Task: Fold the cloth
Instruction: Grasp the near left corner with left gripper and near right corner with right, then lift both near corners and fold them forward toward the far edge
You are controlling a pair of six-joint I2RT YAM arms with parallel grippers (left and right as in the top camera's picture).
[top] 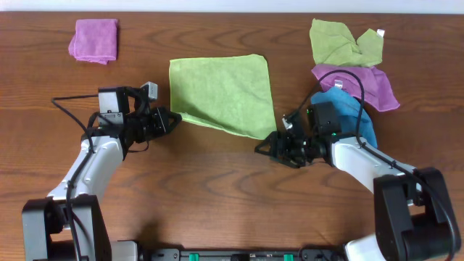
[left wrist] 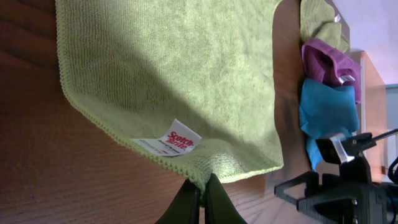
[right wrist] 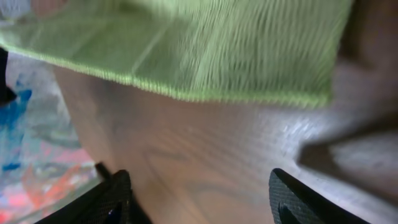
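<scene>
Gripping the square lime-green microfibre cloth [top: 221,93]
Left gripper [top: 174,119] clamps its corner toward the table's [top: 217,188] left edge; right gripper [top: 266,143], jaws apart, sits beside another.

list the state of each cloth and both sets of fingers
large square light-green microfibre cloth: spread flat, one corner pinched
left fingers: shut on that corner
right fingers: open, by the cloth's edge, not gripping
small pink cloth: folded
second light-green cloth: crumpled
purple cloth: crumpled
blue cloth: bunched, partly under the right arm
</scene>
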